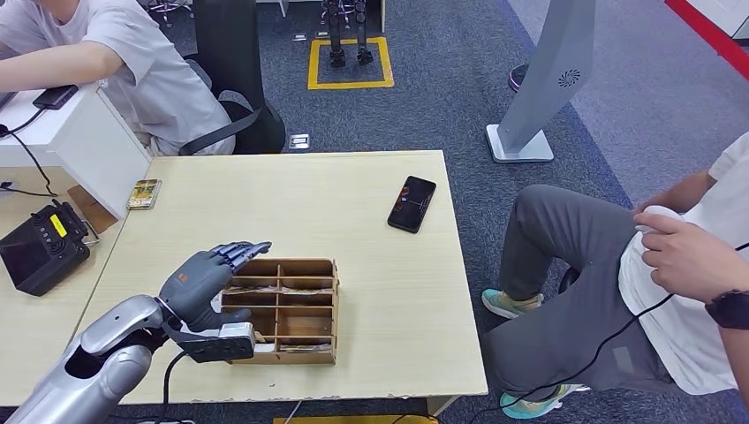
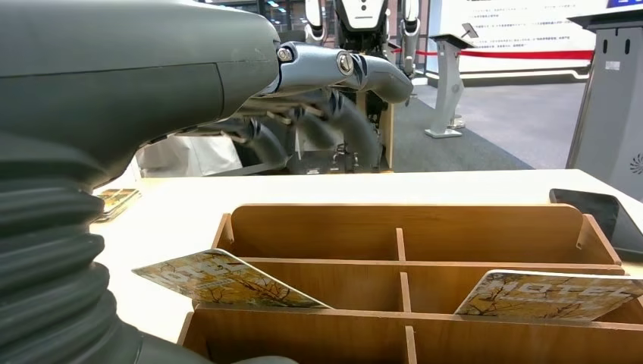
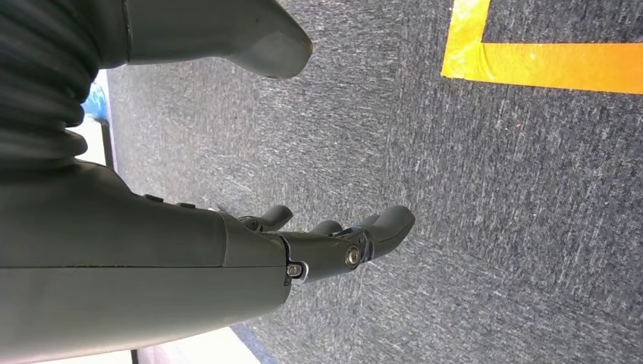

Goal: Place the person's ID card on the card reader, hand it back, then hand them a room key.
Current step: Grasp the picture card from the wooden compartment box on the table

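Over the wooden tray (image 1: 329,311), left hand (image 1: 205,281) empty, key cards (image 2: 227,279) half hidden

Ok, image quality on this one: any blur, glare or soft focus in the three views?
Head view: even light, sharp, only faint shadows under the wooden box. Left wrist view: the left hand close up is soft, the key cards readable, the bright background mildly washed out. Right wrist view: carpet crisp, right hand slightly soft.
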Available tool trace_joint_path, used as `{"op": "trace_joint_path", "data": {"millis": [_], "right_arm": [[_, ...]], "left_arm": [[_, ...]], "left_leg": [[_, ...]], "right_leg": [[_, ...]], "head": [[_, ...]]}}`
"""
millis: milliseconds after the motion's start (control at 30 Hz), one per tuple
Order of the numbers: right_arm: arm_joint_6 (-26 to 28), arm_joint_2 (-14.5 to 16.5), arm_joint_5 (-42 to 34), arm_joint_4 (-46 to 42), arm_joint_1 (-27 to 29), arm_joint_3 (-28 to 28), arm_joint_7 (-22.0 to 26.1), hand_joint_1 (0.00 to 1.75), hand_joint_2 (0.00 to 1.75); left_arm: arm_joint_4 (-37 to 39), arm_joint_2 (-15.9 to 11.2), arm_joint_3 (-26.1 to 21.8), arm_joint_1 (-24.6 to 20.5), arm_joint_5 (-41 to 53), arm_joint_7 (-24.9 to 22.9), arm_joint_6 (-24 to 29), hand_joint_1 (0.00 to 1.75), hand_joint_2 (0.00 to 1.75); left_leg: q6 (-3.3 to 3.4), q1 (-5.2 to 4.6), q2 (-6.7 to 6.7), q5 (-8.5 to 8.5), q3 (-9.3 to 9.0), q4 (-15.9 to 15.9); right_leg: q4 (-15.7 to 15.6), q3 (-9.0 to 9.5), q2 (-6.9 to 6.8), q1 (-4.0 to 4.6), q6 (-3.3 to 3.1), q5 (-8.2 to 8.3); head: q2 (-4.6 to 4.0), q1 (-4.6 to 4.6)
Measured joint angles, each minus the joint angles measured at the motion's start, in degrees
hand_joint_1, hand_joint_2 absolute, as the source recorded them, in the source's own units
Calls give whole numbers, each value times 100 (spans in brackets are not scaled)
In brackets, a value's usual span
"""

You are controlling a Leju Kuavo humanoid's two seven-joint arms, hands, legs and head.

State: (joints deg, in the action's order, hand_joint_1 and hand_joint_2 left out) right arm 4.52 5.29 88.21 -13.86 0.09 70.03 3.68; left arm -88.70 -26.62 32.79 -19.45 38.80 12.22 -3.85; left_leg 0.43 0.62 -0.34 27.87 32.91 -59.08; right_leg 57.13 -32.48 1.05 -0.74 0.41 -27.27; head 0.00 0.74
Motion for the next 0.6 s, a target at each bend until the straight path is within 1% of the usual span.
{"op": "trace_joint_path", "data": {"millis": [400, 600], "right_arm": [[0, 0, 0, 0, 0, -1, -10, 0, 175], [2, 0, 0, 0, 3, 1, -5, 0, 175]], "left_arm": [[-1, -6, 0, -1, 62, 5, 27, 0, 175], [-4, -64, -92, -10, 282, -164, 227, 0, 175]], "left_leg": [[0, 0, 0, 0, 0, 0], [0, 0, 0, 0, -1, 0]], "right_leg": [[0, 0, 0, 0, 0, 0], [0, 0, 1, 0, -1, 1]], "head": [[0, 0], [0, 1]]}}
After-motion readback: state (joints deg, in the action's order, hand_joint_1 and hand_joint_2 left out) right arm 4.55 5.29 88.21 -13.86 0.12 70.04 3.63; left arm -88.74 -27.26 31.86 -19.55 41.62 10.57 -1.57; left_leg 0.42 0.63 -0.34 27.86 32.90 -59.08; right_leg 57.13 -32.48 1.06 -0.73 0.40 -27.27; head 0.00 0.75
